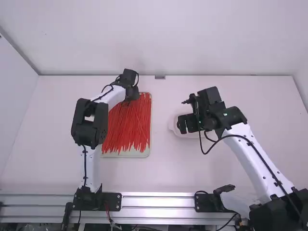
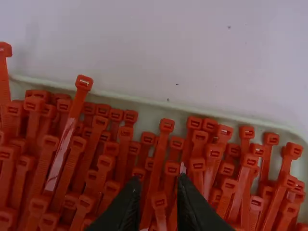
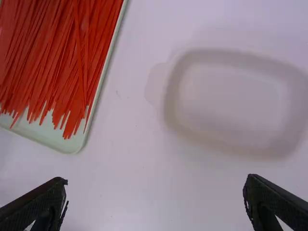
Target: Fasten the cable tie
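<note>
1. High view: the red cable ties [image 1: 129, 126] lie in a thick heap, mostly lengthwise, on a pale green tray [image 1: 126, 155]. The tray sits left of the middle of the white tabletop [image 1: 48, 144].
2. In the left wrist view the square heads of the cable ties [image 2: 207, 144] crowd together in uneven rows at the tray's rim [image 2: 144, 103]. One tie rides on top of the heap at a slant, and its head reaches past the rim.
3. The left claw [image 1: 131, 98] is at the far end of the tray, low over the heads. In its own view the left claw [image 2: 157, 185] has its fingers [image 2: 127, 202] set narrowly apart. A few tie strands run through the gap, and the fingers are not pressed against them.
4. The right wrist view shows the tail ends of the cable ties [image 3: 57, 57] fanning out ragged toward a rounded corner of the tray [image 3: 72, 144].
5. The right claw [image 1: 185, 122] hangs to the right of the tray, well apart from the left claw. It is above a shallow whitish dish [image 1: 174, 129] that sits on the tabletop near the tray's right edge without touching it.
6. In its own view the right claw [image 3: 154, 202] is spread wide, one finger [image 3: 43, 202] at each lower corner, with nothing between them. The dish [image 3: 168, 96] is rounded and rectangular, with a small tab on the side facing the tray.
</note>
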Motion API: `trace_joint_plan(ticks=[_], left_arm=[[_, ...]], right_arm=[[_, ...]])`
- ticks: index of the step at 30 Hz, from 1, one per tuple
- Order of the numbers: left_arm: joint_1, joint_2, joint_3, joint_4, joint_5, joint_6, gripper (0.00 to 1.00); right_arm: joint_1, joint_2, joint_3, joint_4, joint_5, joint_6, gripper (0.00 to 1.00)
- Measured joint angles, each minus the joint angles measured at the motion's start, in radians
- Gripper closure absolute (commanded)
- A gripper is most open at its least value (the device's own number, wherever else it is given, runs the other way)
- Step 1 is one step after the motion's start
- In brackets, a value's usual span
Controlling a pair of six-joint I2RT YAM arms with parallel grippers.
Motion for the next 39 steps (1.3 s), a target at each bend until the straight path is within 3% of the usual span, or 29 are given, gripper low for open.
trace_joint_plan(ticks=[39], left_arm=[[-0.004, 0.0, -0.054, 0.07, 0.011, -0.014, 0.82]], right_arm=[[0.0, 0.0, 0.0, -0.019, 0.0, -0.006, 0.02]])
